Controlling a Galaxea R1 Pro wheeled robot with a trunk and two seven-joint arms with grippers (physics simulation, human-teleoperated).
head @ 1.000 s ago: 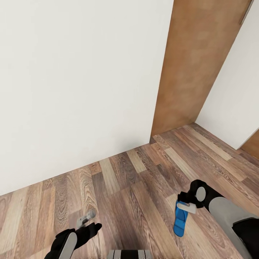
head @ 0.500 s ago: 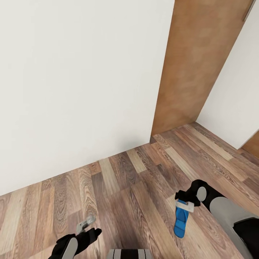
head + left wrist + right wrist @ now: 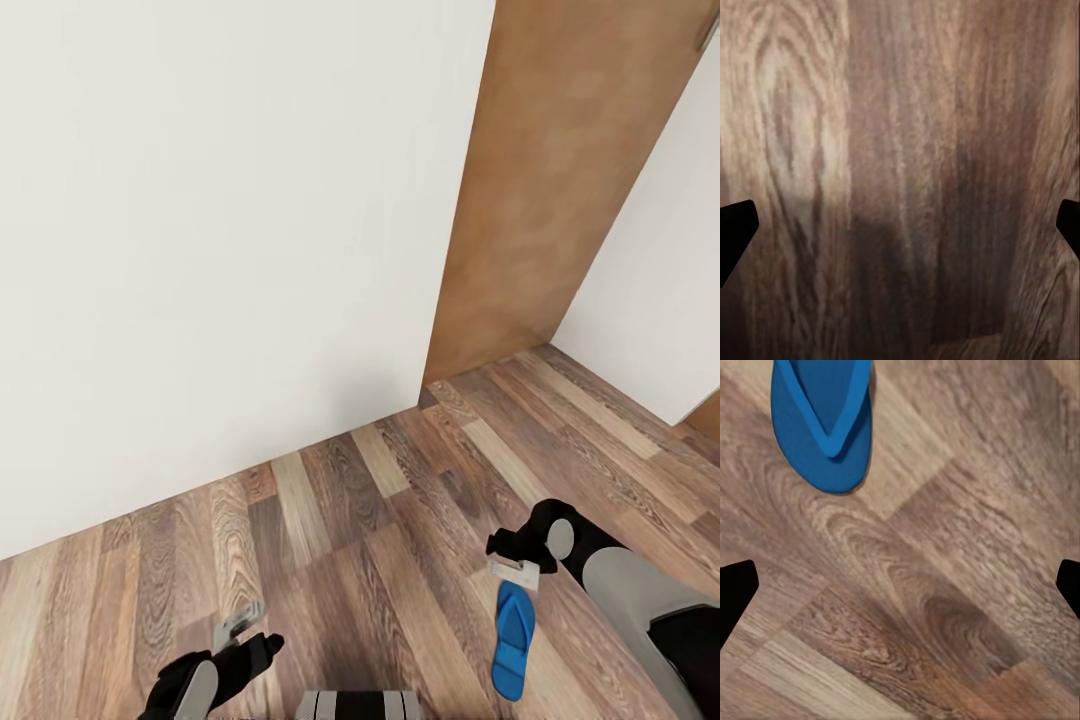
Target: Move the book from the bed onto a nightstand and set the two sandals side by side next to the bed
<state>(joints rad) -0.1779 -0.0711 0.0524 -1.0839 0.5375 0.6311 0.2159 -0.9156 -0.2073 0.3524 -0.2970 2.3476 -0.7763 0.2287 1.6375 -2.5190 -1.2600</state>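
The bright blue flip-flop sandal point(image 3: 514, 642) with its thin blue straps now lies flat on the brown wood-plank floor point(image 3: 380, 520), just below and free of my right gripper point(image 3: 514, 572); a second ago it already lay there beneath those fingers. In the right wrist view the sandal point(image 3: 821, 420) sits apart from my finger tips, which stand wide at the frame's edges with bare planks between them, so that hand is spread and empty. My left gripper point(image 3: 238, 622) hovers low over the floor, also spread with nothing in it. Ahead stand a plain white wall point(image 3: 220, 250) and a tan wooden door panel point(image 3: 560, 170). I judge one sandal is set down; the other sandal, the book, the bed and the nightstands still need dealing with.
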